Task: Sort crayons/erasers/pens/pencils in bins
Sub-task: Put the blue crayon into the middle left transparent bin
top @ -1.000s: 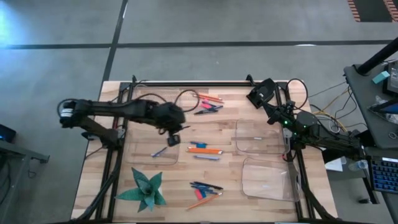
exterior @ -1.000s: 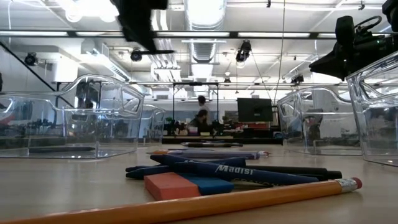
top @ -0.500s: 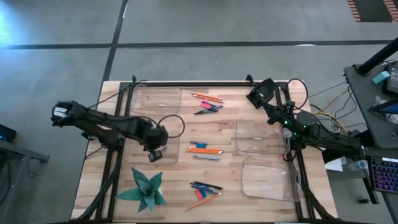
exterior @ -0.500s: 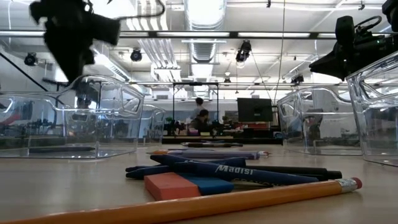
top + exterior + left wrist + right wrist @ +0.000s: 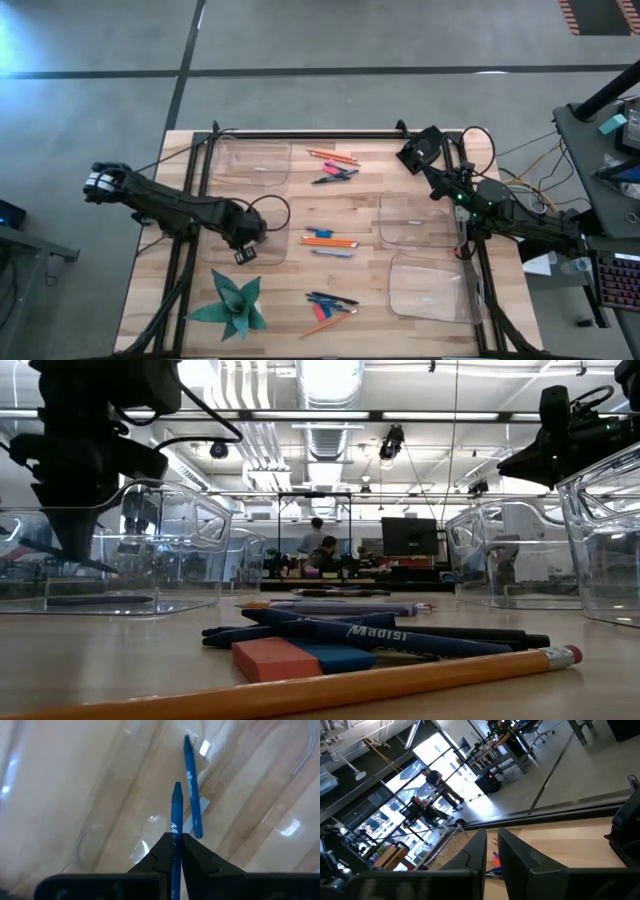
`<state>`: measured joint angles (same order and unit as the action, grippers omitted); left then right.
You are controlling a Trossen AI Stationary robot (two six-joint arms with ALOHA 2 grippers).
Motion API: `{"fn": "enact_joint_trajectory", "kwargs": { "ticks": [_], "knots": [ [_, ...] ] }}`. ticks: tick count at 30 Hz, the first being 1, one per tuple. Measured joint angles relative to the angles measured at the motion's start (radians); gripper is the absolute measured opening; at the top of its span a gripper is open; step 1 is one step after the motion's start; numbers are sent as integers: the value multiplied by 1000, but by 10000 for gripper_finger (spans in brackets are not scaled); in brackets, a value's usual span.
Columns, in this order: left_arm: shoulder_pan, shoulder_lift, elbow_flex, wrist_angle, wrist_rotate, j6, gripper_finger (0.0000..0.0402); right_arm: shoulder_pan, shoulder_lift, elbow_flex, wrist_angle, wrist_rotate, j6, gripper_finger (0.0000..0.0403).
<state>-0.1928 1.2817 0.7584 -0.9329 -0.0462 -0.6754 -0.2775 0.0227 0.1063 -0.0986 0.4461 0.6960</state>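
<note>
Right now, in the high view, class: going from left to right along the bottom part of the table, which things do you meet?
Green plant → cluster of pens, an eraser and a pencil → clear bin.

A green spiky plant stands on the light wooden slatted bench (image 5: pixel 365 185), near its front left corner. Beyond the bench stretches a grey concrete floor (image 5: pixel 330 35) (crossed by dark lines). Far behind the bench, a person (image 5: pixel 316 548) sits beside a dark monitor (image 5: pixel 410 537).
</note>
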Motion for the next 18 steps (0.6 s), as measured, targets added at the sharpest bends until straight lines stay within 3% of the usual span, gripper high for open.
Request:
{"fn": "enact_joint_trajectory", "kwargs": {
  "ticks": [6, 18],
  "knots": [
    [1, 38, -52, 146, -1, 0, 8, 0, 0, 0, 0, 0, 0, 38],
    [1, 134, -49, 168, -8, 5, 8, 0, 0, 0, 0, 0, 0, 38]
  ]
}}
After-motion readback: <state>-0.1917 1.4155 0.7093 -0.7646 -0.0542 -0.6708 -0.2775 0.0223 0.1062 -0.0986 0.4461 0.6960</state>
